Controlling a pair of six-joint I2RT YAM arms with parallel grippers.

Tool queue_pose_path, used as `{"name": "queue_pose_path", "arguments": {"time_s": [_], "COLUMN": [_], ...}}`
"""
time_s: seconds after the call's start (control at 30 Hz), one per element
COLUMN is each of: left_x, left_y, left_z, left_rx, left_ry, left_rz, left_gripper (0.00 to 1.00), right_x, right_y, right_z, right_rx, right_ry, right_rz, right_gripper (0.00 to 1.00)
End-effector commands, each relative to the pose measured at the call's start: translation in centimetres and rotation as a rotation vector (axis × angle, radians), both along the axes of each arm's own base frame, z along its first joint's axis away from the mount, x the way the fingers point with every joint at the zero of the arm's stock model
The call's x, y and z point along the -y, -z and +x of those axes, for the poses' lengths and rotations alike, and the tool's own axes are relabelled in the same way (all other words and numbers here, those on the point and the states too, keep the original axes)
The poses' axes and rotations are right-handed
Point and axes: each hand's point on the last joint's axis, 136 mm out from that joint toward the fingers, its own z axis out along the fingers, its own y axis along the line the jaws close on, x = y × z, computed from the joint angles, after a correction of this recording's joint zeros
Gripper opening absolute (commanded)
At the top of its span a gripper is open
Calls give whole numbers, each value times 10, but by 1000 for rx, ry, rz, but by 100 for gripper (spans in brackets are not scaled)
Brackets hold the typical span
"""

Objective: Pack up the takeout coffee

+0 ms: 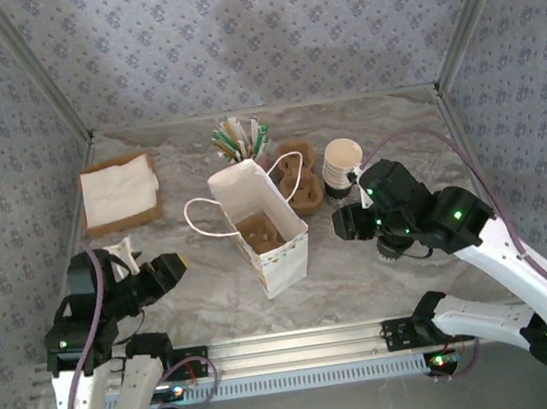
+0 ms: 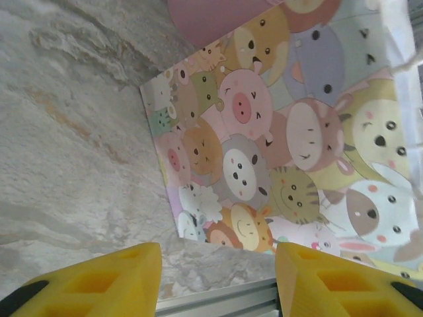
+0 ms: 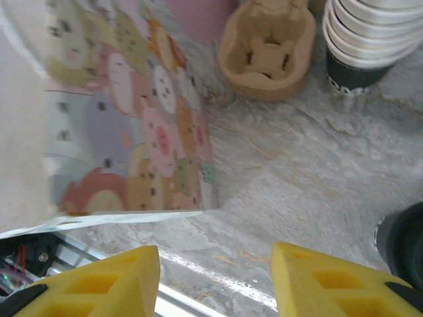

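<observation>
Two grippers flank the open animal-print paper bag [image 1: 269, 233] at mid-table [image 1: 203, 279]. The left gripper [image 2: 218, 277] and right gripper [image 3: 215, 277] both have their fingers spread, pinching nothing. The takeout coffee [image 3: 402, 246], half hidden, stands just beside the right gripper, toward the right edge.

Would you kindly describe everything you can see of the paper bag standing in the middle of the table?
The paper bag stands upright with its top open in the middle of the marble table. Its outside is printed with pastel cartoon animals, pigs and cats among them, and its inside is plain white. Two thin white cord handles loop out, one to the left over the table and one toward the back right. A brown pulp insert sits in its bottom. The paper looks smooth and uncrumpled.
</observation>
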Motion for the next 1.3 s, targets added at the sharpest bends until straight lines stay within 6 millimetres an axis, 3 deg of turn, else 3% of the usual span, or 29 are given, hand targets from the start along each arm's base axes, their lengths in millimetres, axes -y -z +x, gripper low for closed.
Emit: {"name": "queue_pose_path", "arguments": {"time_s": [0.0,0.3,0.67,0.93,1.1,1.27], "left_x": [11,26,46,46,43,32], "left_y": [-3,34,52,51,44,28], "left_z": [18,54,91,101,98,85], "left_rx": [28,-37,-48,-36,-22,10], "left_ry": [7,12,44,42,40,30], "left_rz": [-94,-176,-103,-89,-70,-18], "left_gripper": [47,43,43,42,42,46], "right_x": [-6,-23,-63,-73,-63,-35], "right_y": [20,63,82,88,87,82], "right_z": [6,22,28,31,28,17], "right_rx": [-46,-113,-153,-167,-165,-170], "right_ry": [12,15,-49,-65,-48,1], "right_rz": [39,63,109,106,82,18], "right_gripper": [49,47,46,47,49,62]}}
